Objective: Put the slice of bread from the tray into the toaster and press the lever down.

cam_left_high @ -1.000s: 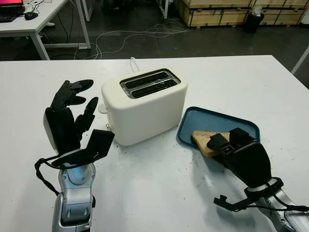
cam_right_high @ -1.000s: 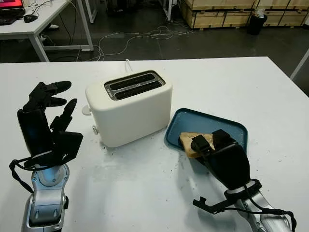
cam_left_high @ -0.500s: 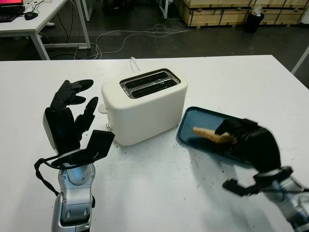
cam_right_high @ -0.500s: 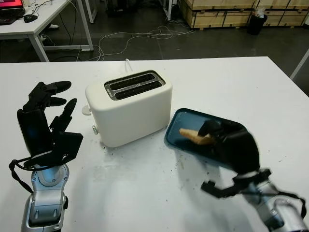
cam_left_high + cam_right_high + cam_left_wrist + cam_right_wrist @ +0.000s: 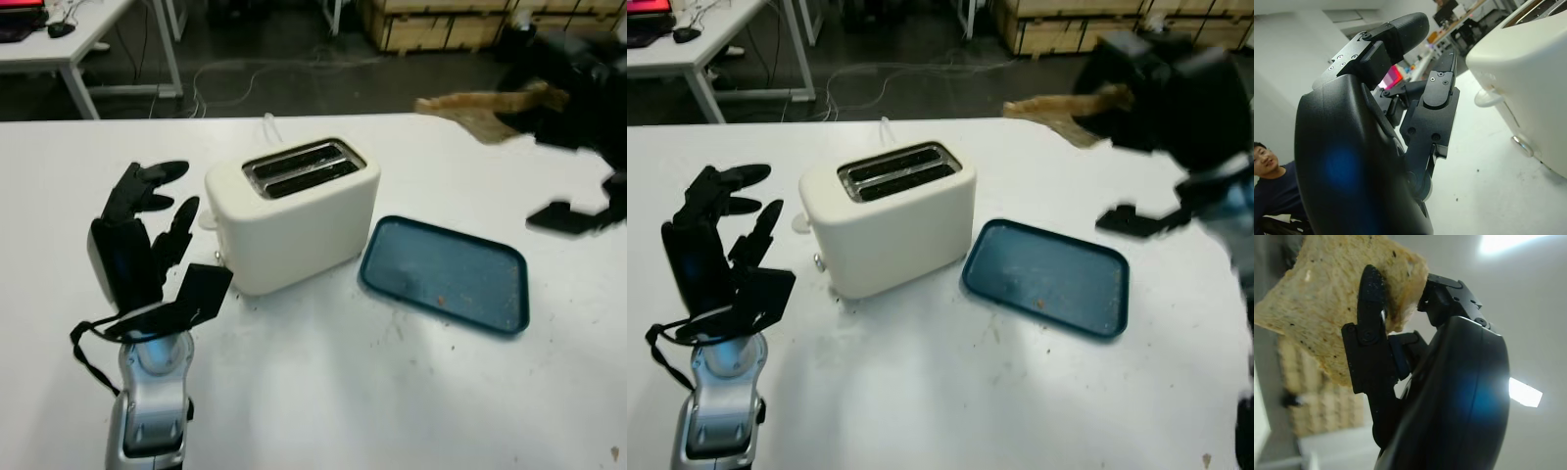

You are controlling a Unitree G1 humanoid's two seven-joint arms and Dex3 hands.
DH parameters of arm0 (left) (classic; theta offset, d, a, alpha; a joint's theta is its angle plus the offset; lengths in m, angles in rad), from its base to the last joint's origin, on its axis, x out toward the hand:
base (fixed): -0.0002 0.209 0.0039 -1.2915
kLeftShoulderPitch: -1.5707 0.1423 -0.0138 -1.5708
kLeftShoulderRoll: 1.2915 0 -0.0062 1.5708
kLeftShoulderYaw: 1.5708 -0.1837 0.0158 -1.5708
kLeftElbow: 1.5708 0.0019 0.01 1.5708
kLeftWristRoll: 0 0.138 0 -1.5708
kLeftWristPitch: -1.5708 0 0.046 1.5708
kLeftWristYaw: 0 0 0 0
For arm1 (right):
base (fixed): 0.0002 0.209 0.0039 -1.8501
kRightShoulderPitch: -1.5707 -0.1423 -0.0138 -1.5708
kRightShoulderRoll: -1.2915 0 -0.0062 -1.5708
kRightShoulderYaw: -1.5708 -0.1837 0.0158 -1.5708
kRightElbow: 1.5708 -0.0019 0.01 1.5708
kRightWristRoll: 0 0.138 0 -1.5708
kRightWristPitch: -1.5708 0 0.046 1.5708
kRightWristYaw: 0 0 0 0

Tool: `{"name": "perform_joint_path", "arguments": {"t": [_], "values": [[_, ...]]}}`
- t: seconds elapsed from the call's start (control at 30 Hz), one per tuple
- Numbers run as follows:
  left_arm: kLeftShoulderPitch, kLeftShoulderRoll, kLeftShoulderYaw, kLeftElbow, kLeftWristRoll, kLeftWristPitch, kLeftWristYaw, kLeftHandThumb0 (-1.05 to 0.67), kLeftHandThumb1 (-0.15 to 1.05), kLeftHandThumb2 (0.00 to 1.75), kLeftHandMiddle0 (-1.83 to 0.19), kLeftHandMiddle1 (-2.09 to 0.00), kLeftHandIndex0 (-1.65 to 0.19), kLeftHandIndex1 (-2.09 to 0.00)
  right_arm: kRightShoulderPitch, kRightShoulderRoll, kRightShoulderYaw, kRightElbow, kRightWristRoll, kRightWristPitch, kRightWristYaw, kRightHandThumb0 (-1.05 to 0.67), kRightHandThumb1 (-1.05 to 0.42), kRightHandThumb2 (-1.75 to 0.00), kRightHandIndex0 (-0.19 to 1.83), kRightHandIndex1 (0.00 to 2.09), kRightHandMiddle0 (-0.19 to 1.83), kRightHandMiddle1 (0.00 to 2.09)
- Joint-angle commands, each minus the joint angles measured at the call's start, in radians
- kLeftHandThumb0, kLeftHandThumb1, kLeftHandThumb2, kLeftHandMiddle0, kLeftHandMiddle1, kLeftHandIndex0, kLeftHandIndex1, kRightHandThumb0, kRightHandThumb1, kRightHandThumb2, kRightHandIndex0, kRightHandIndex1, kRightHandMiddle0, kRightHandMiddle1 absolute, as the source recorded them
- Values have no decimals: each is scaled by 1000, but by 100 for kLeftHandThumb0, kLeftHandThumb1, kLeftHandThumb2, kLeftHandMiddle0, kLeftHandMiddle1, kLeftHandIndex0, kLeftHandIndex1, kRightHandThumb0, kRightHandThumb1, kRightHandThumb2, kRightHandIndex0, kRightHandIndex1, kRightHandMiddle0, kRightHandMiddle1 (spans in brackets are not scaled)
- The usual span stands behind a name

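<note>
- Blue tray [image 5: 446,277] lies bare beside your cream toaster [image 5: 294,211].
- Your right hand [image 5: 1161,93] grips the bread slice [image 5: 1063,108], raised high beyond the tray.
- Your left hand [image 5: 137,240] is open, upright left of the toaster.

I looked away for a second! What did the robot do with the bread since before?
The right hand lifted the tan slice of bread off the dark blue tray, up high above the table. The cream toaster, tray and raised, open left hand stayed put.
</note>
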Motion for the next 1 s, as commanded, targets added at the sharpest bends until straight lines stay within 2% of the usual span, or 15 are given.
{"name": "perform_joint_path", "arguments": {"t": [0.0, 0.17, 0.27, 0.33, 0.5, 0.6, 0.8, 0.97], "values": [[-1, 2, 1, 0, 10, -3, 5, -15, 88, 0, -53, -130, -65, -73, -119, 48, 13, 84, 101, 17, 146, -39, -92, -32, 75, 175, 51, 175], [0, 5, 4, 2, 5, -10, 6, -16, 88, 0, -54, -130, -66, -72, -317, 141, 32, 230, 140, 119, 306, -32, -92, -18, 81, 175, 59, 175], [1, 5, 4, 6, 8, -13, 12, -16, 87, 0, -54, -129, -66, -72, -409, 212, 25, 317, 199, 211, 439, -25, -92, -23, 91, 175, 72, 175], [4, 6, 4, 3, 13, -9, 11, -16, 87, 0, -54, -129, -66, -72, -447, 261, 23, 373, 214, 264, 470, -27, -92, -22, 95, 175, 76, 175], [9, 6, 7, -2, 10, -7, 9, -17, 87, 0, -54, -128, -66, -71, -493, 348, 39, 519, 195, 218, 496, -49, -92, -24, 108, 175, 90, 175], [11, 4, 8, -2, 3, -11, 10, -16, 87, 0, -54, -127, -66, -70, -502, 393, 44, 571, 187, 188, 491, -54, -92, -24, 115, 175, 98, 175], [15, 1, 5, -9, 14, -2, 12, -15, 87, 0, -55, -127, -67, -69, -511, 446, 102, 566, 118, 230, 462, -53, -92, -28, 122, 175, 105, 175], [16, -3, 4, -13, 9, 0, 10, -16, 87, 0, -55, -127, -67, -69, -505, 459, 148, 554, 72, 233, 474, -50, -92, -34, 120, 175, 102, 175]]}}
